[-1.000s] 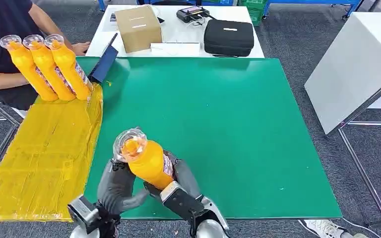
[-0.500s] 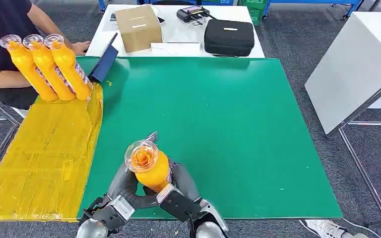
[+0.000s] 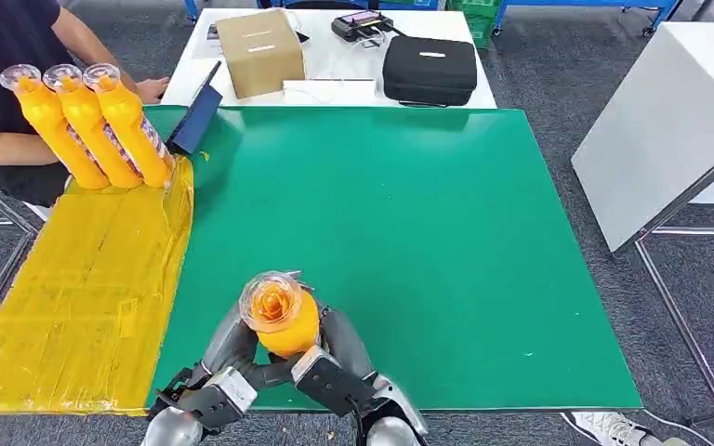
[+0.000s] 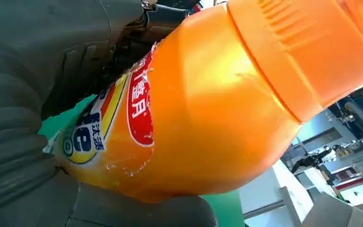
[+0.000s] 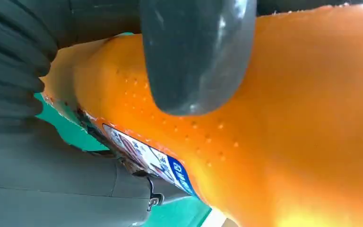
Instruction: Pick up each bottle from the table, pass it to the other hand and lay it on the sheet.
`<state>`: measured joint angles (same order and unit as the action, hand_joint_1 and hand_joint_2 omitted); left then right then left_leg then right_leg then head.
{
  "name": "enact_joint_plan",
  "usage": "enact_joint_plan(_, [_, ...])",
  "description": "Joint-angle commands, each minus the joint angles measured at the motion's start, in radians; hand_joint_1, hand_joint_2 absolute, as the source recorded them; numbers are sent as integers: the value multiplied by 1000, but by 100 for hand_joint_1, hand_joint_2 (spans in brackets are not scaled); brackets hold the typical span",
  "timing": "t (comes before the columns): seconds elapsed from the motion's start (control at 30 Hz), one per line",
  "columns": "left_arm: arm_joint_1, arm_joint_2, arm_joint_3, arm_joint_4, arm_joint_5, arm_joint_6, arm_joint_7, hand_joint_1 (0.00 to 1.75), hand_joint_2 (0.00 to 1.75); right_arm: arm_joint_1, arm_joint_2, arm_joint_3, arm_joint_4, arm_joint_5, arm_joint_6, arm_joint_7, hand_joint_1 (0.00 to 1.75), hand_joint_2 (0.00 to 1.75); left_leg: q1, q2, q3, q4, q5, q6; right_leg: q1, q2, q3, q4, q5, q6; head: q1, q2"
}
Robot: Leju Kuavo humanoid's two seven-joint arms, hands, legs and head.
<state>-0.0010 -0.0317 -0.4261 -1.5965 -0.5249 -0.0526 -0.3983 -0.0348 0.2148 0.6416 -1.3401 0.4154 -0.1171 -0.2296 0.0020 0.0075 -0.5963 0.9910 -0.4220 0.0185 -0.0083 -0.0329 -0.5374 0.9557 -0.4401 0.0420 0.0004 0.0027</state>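
An orange bottle [image 3: 281,316] with a clear cap stands upright over the near edge of the green table [image 3: 428,214], cap facing the head camera. My left hand [image 3: 230,349] grips it from the left and my right hand [image 3: 337,360] from the right. In the left wrist view the labelled bottle [image 4: 208,109] lies against my left hand [image 4: 33,94]. In the right wrist view the thumb of my right hand [image 5: 196,52] presses on the bottle [image 5: 302,123]. Three more orange bottles [image 3: 88,125] sit side by side at the far end of the yellow sheet [image 3: 74,297].
A person [image 3: 0,56] sits at the far left behind the sheet, beside a dark blue tablet [image 3: 195,116]. A white table behind holds a cardboard box [image 3: 258,51] and a black case [image 3: 428,70]. Another white table [image 3: 669,121] stands to the right.
The bottle has swung from leaning left to upright and shifted slightly right. My left hand has come down and closed round it beside the right hand.
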Motion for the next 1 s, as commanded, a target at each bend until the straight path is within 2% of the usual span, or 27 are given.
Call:
enact_joint_plan(0.03, [7,18,-55,87,-13,-13,10,175,175,-76,-7,78,46,4,24,-7,175,175,0,2,2,-1,-1,-1,0,4,1,-1,0,-1,0,0])
enact_joint_plan(0.33, [26,10,-33,71,-11,-9,9,175,175,-73,-7,76,54,9,27,-3,175,175,0,3,4,-1,-2,-1,0,7,3,0,-1,-2,0,0])
enact_joint_plan(0.4, [33,0,-19,56,-37,36,7,175,175,-63,-12,66,50,27,13,5,175,175,0,3,5,0,-2,-2,0,8,4,0,-1,-2,0,0])
enact_joint_plan(0.43, [32,0,-18,52,-37,36,7,175,175,-62,-15,64,49,27,13,5,157,175,0,2,2,-1,-1,-1,0,4,2,-1,0,-1,0,0])
enact_joint_plan(0.47, [41,-3,-11,34,-76,74,19,175,175,-52,-19,57,33,42,-1,12,3,175,0,2,3,-1,-2,-1,0,5,3,-1,-1,-1,0,0])
enact_joint_plan(0.5, [53,-28,18,9,-267,244,90,175,175,-14,-28,21,-9,104,-55,48,0,175,0,2,1,-1,-1,-1,0,4,1,-1,0,-1,0,0])
enact_joint_plan(0.53, [55,-34,31,-12,-330,290,112,175,175,6,-37,2,-36,107,-55,48,0,175,0,2,3,0,-2,-1,0,4,2,0,-1,-1,0,0])
enact_joint_plan(0.57, [61,-47,56,-34,-548,446,173,175,175,43,-45,-36,-81,114,-65,55,0,175,0,1,4,0,-2,-1,0,4,3,0,-2,-1,0,0])
enact_joint_plan(0.6, [68,-50,88,-70,-715,539,227,175,175,78,-67,-62,-135,120,-64,54,0,175,0,-1,2,0,-1,-1,0,1,2,0,-2,-1,0,0])
enact_joint_plan(0.63, [76,-49,99,-85,-795,585,256,175,175,104,-89,-80,-179,110,-62,48,0,0,0,-2,0,0,0,0,0,0,0,-1,-1,0,0,0])
enact_joint_plan(0.67, [82,-46,134,-93,-918,625,309,175,175,126,-116,-100,-216,107,-58,49,0,0,0,-3,1,1,-1,0,0,-1,1,0,-2,-1,0,0])
enact_joint_plan(0.73, [81,-37,173,-70,-1005,671,336,175,175,143,-149,-119,-244,90,-33,39,0,0,0,-3,1,1,-1,-1,0,-1,2,0,-2,-1,0,0])
enact_joint_plan(0.8, [47,23,221,14,-1046,732,364,175,175,143,-207,-126,-237,95,-8,30,0,0,0,-2,3,-1,-1,-1,-1,0,3,-2,-1,-1,0,0])
enact_joint_plan(0.83, [27,105,277,33,-1046,751,378,175,175,146,-223,-130,-233,102,-9,18,0,0,0,0,2,-2,0,-1,-1,2,1,-2,0,-1,0,0])
enact_joint_plan(0.87, [20,119,283,37,-1046,751,380,175,175,149,-228,-134,-231,102,-11,11,0,0,0,-1,4,-3,0,-2,-1,2,3,-3,0,-2,-1,0])
enact_joint_plan(0.9, [19,193,343,20,-1046,751,387,175,175,149,-235,-134,-231,104,-9,1,0,0,0,-2,5,-3,0,-2,-1,2,4,-3,0,-2,0,0])
enact_joint_plan(1.0, [12,216,339,48,-1046,751,411,175,175,148,-239,-132,-230,104,-8,-2,0,0,0,1,3,-1,-1,-2,0,4,1,0,-1,-2,0,0])
